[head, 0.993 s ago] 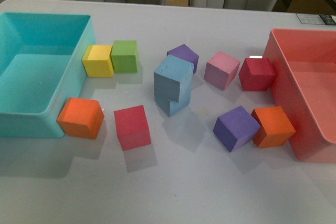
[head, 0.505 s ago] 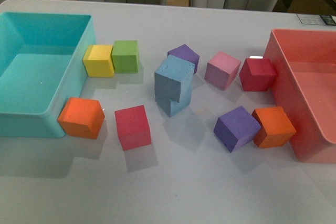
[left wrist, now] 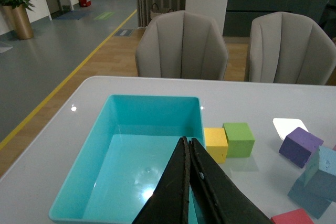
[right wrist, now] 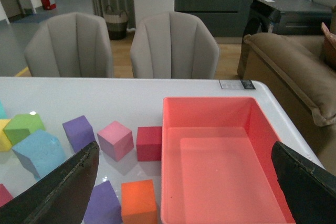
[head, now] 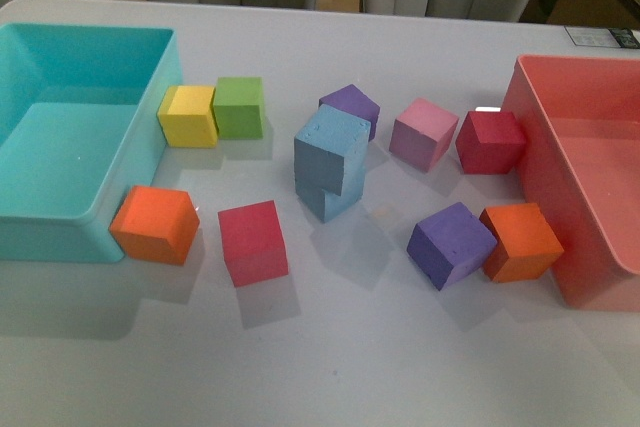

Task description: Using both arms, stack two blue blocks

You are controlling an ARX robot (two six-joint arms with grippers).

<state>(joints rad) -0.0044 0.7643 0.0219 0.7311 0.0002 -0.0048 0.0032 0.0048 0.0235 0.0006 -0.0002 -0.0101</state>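
Left tool (left wrist: 188, 153) shows its jaws pressed together, empty, above the turquoise bin (left wrist: 84, 166); right tool (right wrist: 184, 177) has its jaws spread wide, tips inside the frame. Two blue blocks (head: 330, 150) stand stacked mid-tabletop (head: 400, 347), the upper one twisted and hiding most of the lower. Matte foam cubes, faintly pitted. Two purple cubes (head: 450, 244) flank the stack.

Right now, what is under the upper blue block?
The upper blue block sits on the second blue block, slightly turned. Only the lower one's front part shows; its top is covered. The purple block stands just behind.
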